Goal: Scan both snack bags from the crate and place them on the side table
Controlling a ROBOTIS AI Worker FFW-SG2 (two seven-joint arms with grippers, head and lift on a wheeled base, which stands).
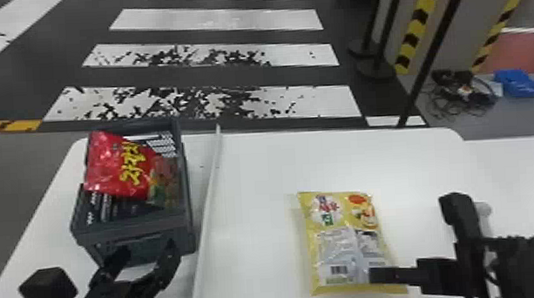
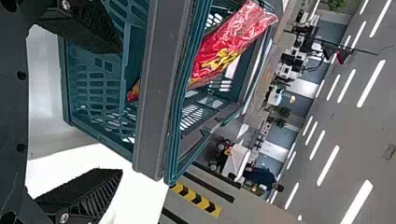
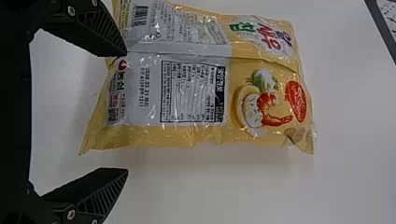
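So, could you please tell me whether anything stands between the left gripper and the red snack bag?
Yes, the near wall of the crate stands between the left gripper and the red snack bag, which rests towards the crate's far end.

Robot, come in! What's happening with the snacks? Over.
Left gripper open at crate. Right gripper open, one finger over yellow bag. Red bag in crate, yellow on table.

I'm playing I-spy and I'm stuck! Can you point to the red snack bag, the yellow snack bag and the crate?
Red snack bag (image 1: 119,167): head view, on its red part.
Yellow snack bag (image 3: 201,88): right wrist view, middle of its upward side.
Crate (image 1: 133,229): head view, on its near rim.
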